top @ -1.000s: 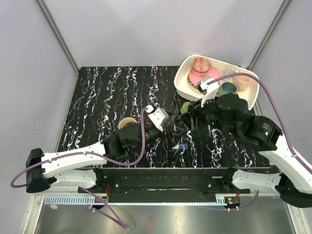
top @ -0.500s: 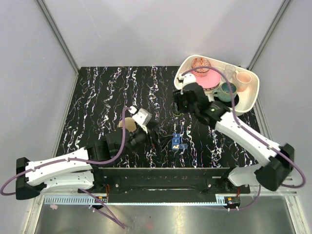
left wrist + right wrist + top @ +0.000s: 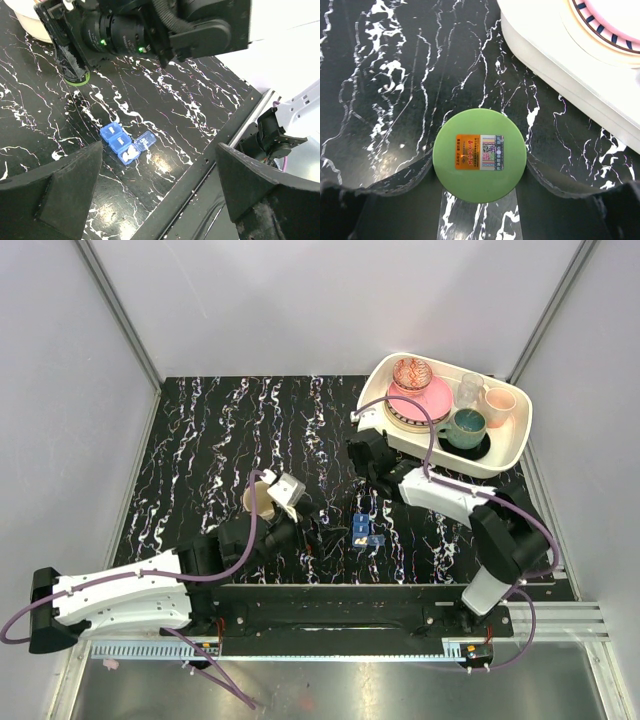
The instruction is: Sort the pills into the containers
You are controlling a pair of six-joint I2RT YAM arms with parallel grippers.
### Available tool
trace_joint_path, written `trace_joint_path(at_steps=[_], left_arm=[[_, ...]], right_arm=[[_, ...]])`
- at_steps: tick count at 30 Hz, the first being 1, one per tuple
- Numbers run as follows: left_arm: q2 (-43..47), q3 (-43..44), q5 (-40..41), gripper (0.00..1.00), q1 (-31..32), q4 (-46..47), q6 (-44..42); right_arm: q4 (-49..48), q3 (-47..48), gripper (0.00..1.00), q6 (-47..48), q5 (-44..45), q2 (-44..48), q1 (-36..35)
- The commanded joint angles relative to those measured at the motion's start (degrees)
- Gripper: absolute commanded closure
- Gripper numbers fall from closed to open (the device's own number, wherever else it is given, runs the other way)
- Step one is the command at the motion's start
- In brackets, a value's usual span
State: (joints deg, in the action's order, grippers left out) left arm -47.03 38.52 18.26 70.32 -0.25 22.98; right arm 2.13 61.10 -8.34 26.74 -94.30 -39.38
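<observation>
right tool [image 3: 479, 157] clamped on green round container [image 3: 76, 76] held above table [image 3: 200, 440]. left tool [image 3: 160, 195] spread wide, empty, near blue pill box [image 3: 125, 145], one lid up.

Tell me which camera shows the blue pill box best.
The left wrist view: the pill box is close enough to see one lid open and white pills inside. The top external view shows the box only as a small blue speck. The right wrist view misses it, showing just a green lid.
</observation>
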Motion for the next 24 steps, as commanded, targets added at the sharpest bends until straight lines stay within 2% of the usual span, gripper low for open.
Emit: trace_joint_path(at_steps=[1, 10, 13, 14, 21, 24], left_arm=[[0.62, -0.02, 0.81, 0.01, 0.08, 3.15, 0.66], [0.44, -1.61, 0.46, 0.01, 0.08, 4.38, 0.40], [-0.17, -1.78, 0.28, 0.01, 0.08, 4.91, 0.31], [-0.43, -1.70, 0.20, 0.01, 0.08, 4.91, 0.22], [-2.28, -1.17, -0.51, 0.01, 0.16, 5.26, 0.22], [-2.28, -1.43, -0.42, 0.01, 0.08, 5.61, 0.48]], right_arm=[[-13.20, -1.42, 1.00, 0.08, 1.83, -2.46, 2.02], [-13.82, -1.69, 0.99, -1.15, -2.30, -7.39, 3.34], [-13.38, -2.48, 0.74, -1.94, -4.06, -7.39, 3.69], [-13.47, -2.74, 0.59, -2.12, -4.41, -7.30, 3.69], [-11.28, -2.83, 0.18, -0.80, -6.17, -5.98, 3.60], [-9.44, -2.57, 0.11, -0.28, -6.09, -4.49, 3.60]])
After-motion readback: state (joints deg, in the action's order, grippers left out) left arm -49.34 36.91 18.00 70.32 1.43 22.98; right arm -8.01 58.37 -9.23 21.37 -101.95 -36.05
